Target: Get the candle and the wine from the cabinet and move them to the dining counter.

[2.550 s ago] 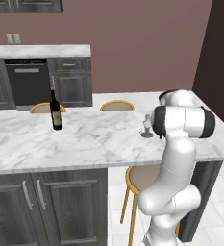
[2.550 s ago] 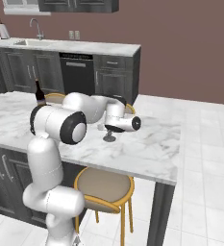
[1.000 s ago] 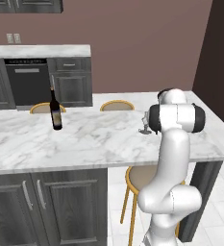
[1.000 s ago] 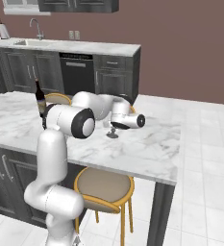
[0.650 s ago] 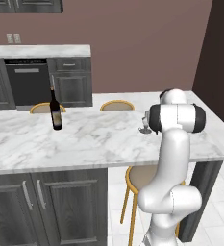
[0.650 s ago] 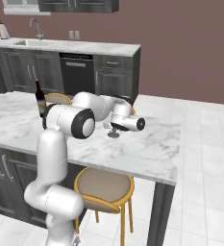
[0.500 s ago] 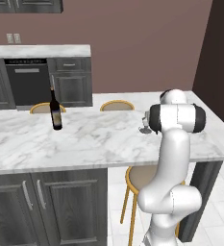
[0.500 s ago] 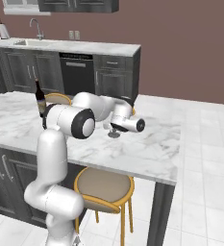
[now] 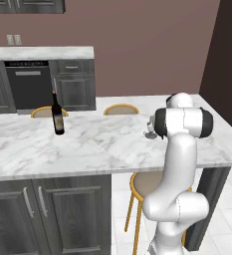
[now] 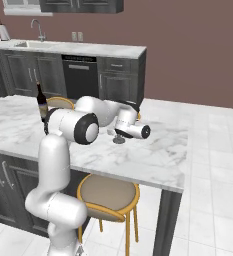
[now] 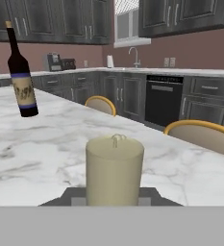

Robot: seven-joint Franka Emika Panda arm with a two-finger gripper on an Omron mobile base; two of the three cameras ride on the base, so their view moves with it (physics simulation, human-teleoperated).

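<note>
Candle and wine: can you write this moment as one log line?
wine: standing on dining counter | candle: at tool, base on counter

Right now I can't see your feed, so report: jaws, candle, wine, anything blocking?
Jaws shut on candle, its base on the dining counter. Wine upright on the same counter, apart. Nothing blocking.

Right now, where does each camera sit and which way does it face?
Left base view: behind the arm, left side, looking over the dining counter at the wine.
Right base view: behind it, right side; arm reaches the candle.
Hand view: along the gripper at the candle, wine beyond.
All share counter and wine.
</note>
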